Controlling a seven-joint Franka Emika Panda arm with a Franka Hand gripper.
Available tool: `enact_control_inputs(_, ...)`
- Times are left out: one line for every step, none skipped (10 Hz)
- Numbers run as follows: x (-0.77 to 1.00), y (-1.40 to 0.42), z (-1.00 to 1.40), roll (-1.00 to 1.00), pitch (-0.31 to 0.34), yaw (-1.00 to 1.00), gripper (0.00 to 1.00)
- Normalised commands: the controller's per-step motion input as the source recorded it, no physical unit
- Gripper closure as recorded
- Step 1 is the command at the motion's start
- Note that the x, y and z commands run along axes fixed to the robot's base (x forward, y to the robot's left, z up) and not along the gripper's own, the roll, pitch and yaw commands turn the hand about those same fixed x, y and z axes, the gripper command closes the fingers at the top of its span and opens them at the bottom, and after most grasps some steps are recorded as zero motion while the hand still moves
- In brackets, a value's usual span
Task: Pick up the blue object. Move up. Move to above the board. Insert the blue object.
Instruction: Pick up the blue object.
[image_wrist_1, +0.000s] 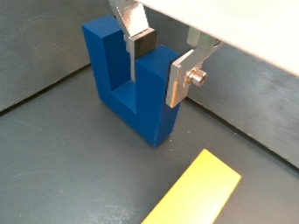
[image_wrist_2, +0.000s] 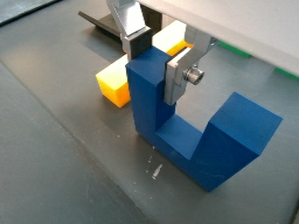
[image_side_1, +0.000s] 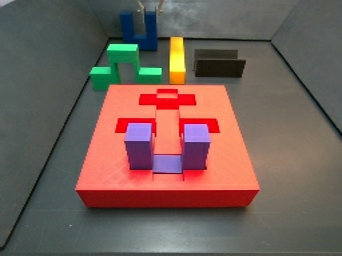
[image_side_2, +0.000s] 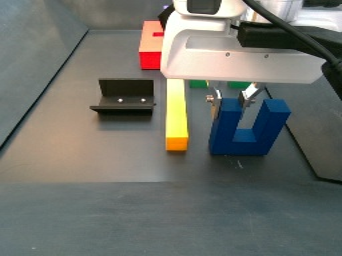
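Note:
The blue object (image_wrist_2: 222, 140), a dark blue U-shaped block, stands on the grey floor with its prongs up. It shows in both wrist views (image_wrist_1: 111, 70) and both side views (image_side_2: 247, 130) (image_side_1: 130, 25). My gripper (image_wrist_2: 158, 63) reaches down over it, and the two silver fingers clasp one prong near its top, one in the slot and one on the outer face (image_wrist_1: 162, 70). The fingers look flush against the prong. In a side view the gripper (image_side_2: 230, 98) hangs under the white hand. The red board (image_side_1: 120, 170) (image_side_2: 150, 40) lies apart, far from the block.
A purple U-shaped block (image_side_1: 160, 145) sits in a recess of the board. A long yellow bar (image_side_2: 177, 115) lies beside the blue object (image_wrist_2: 117, 83). The fixture (image_side_2: 123, 97) stands beyond the bar. Green blocks (image_side_1: 123, 60) lie between the board and the blue object.

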Motion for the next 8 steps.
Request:
enact_control_inputs(0.0, 0.0, 0.0, 0.0, 0.0, 0.0, 1.0)
enact_control_inputs(0.0, 0.0, 0.0, 0.0, 0.0, 0.0, 1.0)
enact_control_inputs(0.0, 0.0, 0.0, 0.0, 0.0, 0.0, 1.0)
enact_control_inputs(0.0, 0.0, 0.0, 0.0, 0.0, 0.0, 1.0)
enact_control_inputs(0.0, 0.0, 0.0, 0.0, 0.0, 0.0, 1.0)
enact_control_inputs(0.0, 0.0, 0.0, 0.0, 0.0, 0.0, 1.0)
enact_control_inputs(0.0, 0.0, 0.0, 0.0, 0.0, 0.0, 1.0)
enact_control_inputs(0.0, 0.0, 0.0, 0.0, 0.0, 0.0, 1.0)
